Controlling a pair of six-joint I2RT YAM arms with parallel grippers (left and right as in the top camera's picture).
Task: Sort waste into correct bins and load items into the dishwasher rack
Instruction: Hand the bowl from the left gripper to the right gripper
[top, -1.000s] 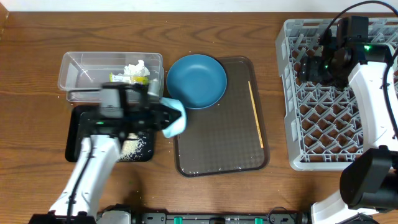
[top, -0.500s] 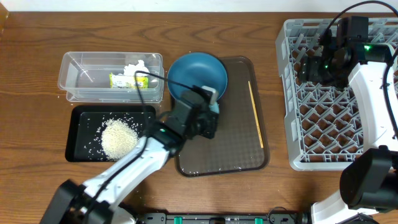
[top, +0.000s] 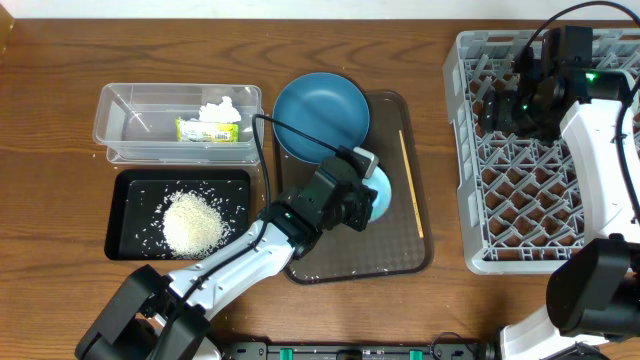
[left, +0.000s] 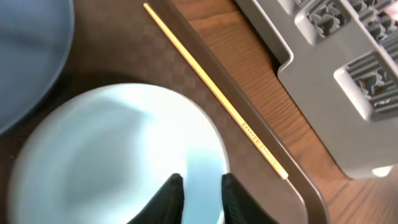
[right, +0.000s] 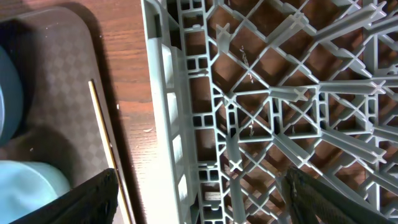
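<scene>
Left gripper (left: 202, 190), fingers narrowly apart astride the rim of the mint-green bowl (left: 118, 149) on the brown tray (top: 350, 250), grip not discernible; chopstick (top: 412, 185) beside it, blue plate (top: 320, 115) beyond; right gripper (right: 202, 186) spread wide, empty, above the dishwasher rack (right: 261, 93)

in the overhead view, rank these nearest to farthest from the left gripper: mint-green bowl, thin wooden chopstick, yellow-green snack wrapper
From the left gripper:
1. mint-green bowl, right at its fingers, on the brown serving tray.
2. thin wooden chopstick, just beyond the bowl, along the tray's edge.
3. yellow-green snack wrapper, far across in the clear plastic tub.
</scene>
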